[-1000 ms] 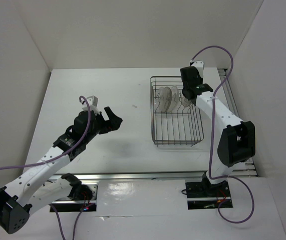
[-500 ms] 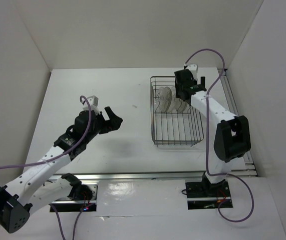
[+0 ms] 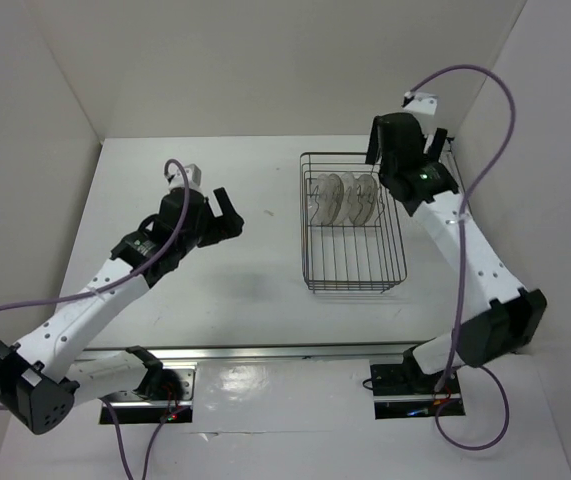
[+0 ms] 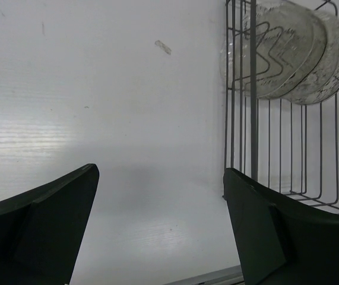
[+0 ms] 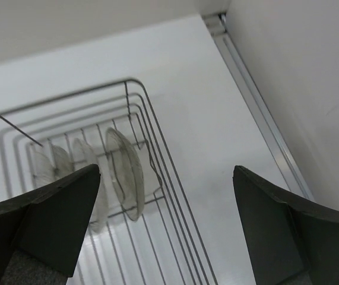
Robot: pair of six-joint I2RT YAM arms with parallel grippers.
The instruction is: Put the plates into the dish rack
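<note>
Seen from above, on the left a white jointed arm reaches from the near edge across a plain white table (image 3: 265,180), trailing a purple cable (image 3: 25,328). The left gripper (image 3: 227,214), black and two-fingered, hovers above bare tabletop with its fingers (image 4: 68,208) spread wide and released, grasping nothing; it sits well to the left of the rack. Right of centre stands a dark rectangular wire dish rack (image 3: 303,225) with raised sides. Four small rounded-square translucent plastic plates (image 3: 343,195) stand upright on edge in the wire slots at the rack's far end, side by side in a close row; the near half of the rack holds nothing. Their tints are too faint to tell apart. At the rack's far right corner, the right gripper (image 5: 165,171) hangs above the plates, apart from them, its black fingers (image 5: 56,214) also wide apart and released, holding nothing. A silver metal rail (image 5: 258,113) runs along the table's right edge beside the white wall.
</note>
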